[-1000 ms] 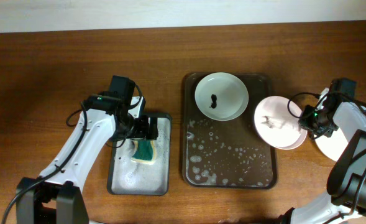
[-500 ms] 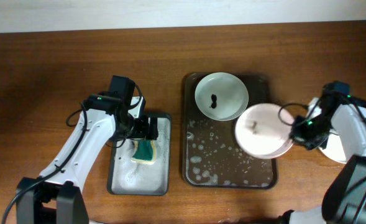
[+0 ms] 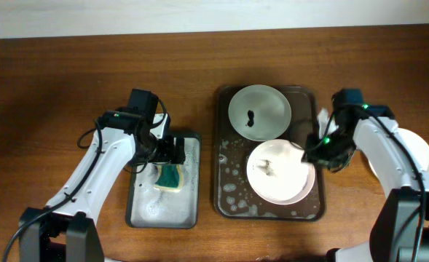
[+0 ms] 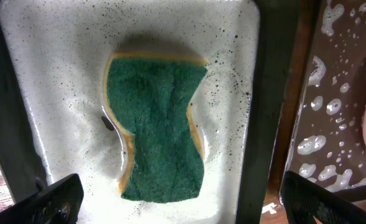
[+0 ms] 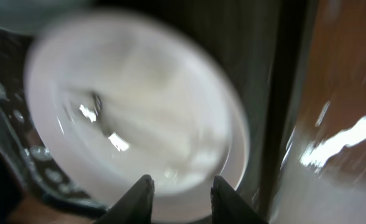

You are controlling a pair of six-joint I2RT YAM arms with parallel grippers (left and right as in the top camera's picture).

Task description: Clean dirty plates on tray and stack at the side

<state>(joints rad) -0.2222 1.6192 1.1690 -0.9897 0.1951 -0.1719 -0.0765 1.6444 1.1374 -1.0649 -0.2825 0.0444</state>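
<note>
Two plates in the brown tray (image 3: 232, 196), one out on the desk (image 3: 54, 109)

The tray's long axis runs front to back. Face up inside it are a greenish plate (image 3: 259, 113) with a dark smudge at the far end and a white plate (image 3: 276, 171) nearer me. My right end effector (image 3: 317, 149) is at the white plate's right rim, but it's too blurry to tell if it's pinching. The third plate (image 3: 418, 149) lies off to the right. My left end effector (image 3: 169, 156) is spread wide over the green sponge (image 4: 158, 130) in the grey tray (image 3: 145, 211).

A brown wood-grain desk (image 3: 54, 87) fills nearly the whole overhead view, its grain running sideways. Past its far edge lies a plain pale strip (image 3: 199, 14); wall or floor, I cannot tell. In the right wrist view, bright glare (image 5: 338, 146) streaks the glossy wood.
</note>
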